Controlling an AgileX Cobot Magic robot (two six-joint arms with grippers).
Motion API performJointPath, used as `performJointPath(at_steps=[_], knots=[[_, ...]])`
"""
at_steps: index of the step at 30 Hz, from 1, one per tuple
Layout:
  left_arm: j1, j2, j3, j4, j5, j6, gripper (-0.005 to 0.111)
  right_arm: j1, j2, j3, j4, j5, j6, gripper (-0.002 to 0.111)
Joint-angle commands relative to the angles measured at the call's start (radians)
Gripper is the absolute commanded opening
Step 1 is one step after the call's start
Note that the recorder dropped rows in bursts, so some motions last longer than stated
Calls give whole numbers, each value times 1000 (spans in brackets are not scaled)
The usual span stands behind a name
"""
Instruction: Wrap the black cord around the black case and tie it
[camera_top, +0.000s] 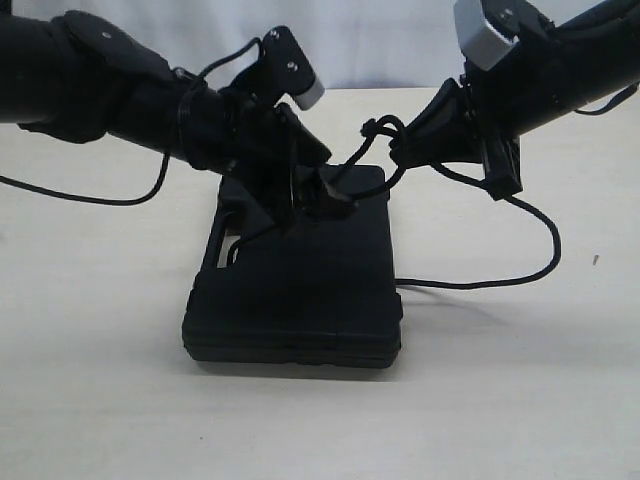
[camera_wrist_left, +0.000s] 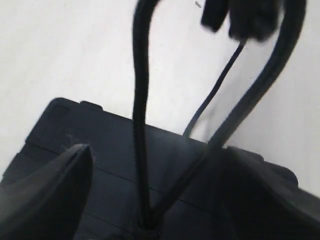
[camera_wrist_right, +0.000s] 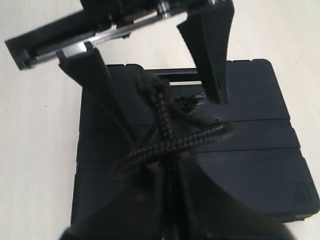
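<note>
Reaching in from the upper left of the exterior view, the left arm (camera_top: 100, 80) slants down toward the middle, where the left pincer (camera_top: 312, 200) hangs over the far end of the black case (camera_top: 300, 300), its two fingers (camera_wrist_left: 50, 195) spread wide and gripping nothing. In the left wrist view those fingers stand at the two lower corners of the frame, and two strands of the black cord (camera_wrist_left: 141, 125) rise between them from the bottom centre toward the top; the blur hides whether either strand touches a finger. The case lies flat on the pale surface (camera_top: 90, 400) at the centre of the exterior view, slightly below the middle. Just above the case's upper right corner the cord bunches into a small knot (camera_top: 375, 127), and right beside it the right pincer (camera_top: 398, 150) is pressed together on the cord, holding it clear above the case. In the right wrist view the braided strands cross at the frame's centre and run down into that pincer at the bottom edge, a frayed tip (camera_wrist_right: 191, 102) showing just above the crossing. Farther right in the exterior view the slack cord drops from the pincer, curves across the surface toward the right edge and returns to the case's right side. The right arm (camera_top: 570, 60) fills the upper right corner.
</note>
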Motion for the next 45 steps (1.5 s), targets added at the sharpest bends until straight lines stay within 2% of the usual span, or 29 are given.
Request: performJointPath(at_steps=[1,9,16,21,26,35,40,45], knots=[[-6,-67,1,-10,-11,0,68,2,-7,5,9,10,14,4],[-6,-104,1,-12,-14,0,67,2,-7,5,9,10,24,4],[-6,-138,1,-50,55,4,67,2,-7,5,5,6,26,4],[-8,-164,1,-170,145,99,67,2,-7,5,5,6,24,4],[-30,-148,1,-169,161,125,67,2,-7,5,5,8,24,4],[-30,-104,1,-230,97,183,39,2,-7,5,5,10,30,4],[-30,-81,1,-318,94,274,38,2,-7,5,5,12,29,4],[-30,-75,1,-328,-9,285,38,2,-7,5,5,12,29,4]])
